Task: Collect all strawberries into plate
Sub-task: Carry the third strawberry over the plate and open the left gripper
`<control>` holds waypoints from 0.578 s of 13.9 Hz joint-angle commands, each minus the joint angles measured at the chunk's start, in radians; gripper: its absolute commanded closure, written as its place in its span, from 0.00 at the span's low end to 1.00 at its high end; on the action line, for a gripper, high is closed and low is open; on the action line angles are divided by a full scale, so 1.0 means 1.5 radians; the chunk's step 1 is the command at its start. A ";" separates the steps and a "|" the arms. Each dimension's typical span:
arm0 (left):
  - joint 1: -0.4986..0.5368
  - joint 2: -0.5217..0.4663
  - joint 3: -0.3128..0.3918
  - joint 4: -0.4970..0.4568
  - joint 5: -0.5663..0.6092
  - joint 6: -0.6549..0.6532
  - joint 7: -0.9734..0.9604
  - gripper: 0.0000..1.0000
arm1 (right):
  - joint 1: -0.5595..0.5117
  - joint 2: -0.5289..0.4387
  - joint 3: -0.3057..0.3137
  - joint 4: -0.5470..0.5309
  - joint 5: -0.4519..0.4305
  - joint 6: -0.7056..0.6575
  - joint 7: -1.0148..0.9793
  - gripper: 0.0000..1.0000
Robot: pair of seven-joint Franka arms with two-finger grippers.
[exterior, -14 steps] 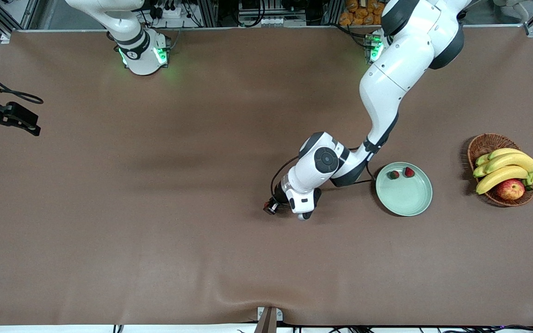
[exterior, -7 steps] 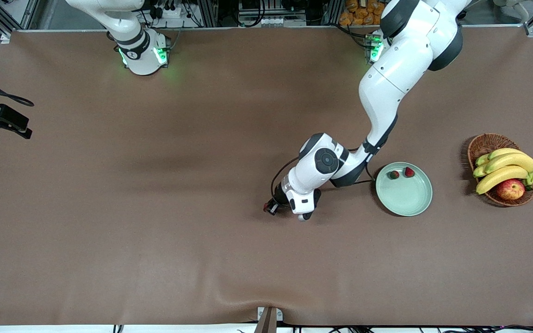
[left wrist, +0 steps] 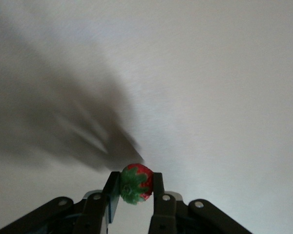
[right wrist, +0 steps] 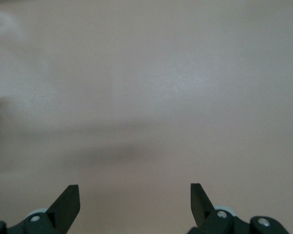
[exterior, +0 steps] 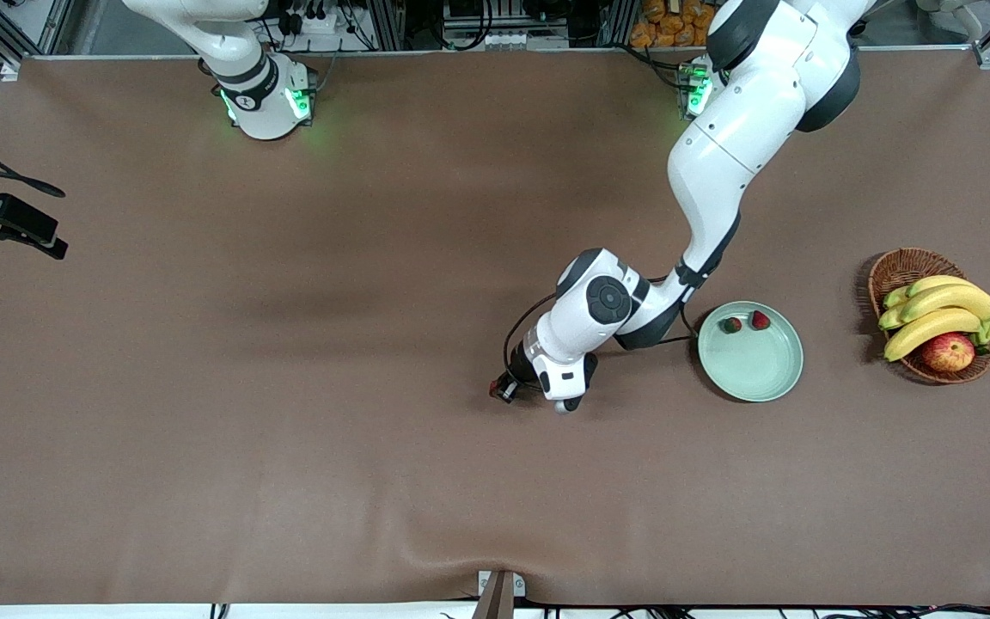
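A small red strawberry with a green cap is pinched between the two fingers of my left gripper, just above the brown table. In the front view that hand hangs low over the table beside the plate, toward the right arm's end, and hides most of the berry. The pale mint-green plate holds two strawberries near its rim farthest from the front camera. My right gripper is open and holds nothing; it waits over the edge of the table at the right arm's end.
A brown wicker basket with bananas and a red-yellow apple stands beside the plate at the left arm's end. The brown table cloth stretches bare from the left hand toward the right arm's end.
The left gripper's fingers have closed on the strawberry while the hand stayed almost in place. The right gripper shifted slightly at the table's edge.
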 commanded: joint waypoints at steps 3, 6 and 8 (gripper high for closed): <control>0.045 -0.095 0.001 -0.001 0.002 -0.158 0.017 1.00 | -0.024 -0.019 0.007 -0.011 0.013 -0.063 0.044 0.00; 0.092 -0.148 -0.005 -0.001 0.001 -0.296 0.100 1.00 | -0.021 -0.021 0.005 -0.011 0.012 -0.075 0.042 0.00; 0.109 -0.167 -0.005 -0.001 -0.007 -0.337 0.140 1.00 | -0.019 -0.042 0.004 -0.013 0.013 -0.084 0.041 0.00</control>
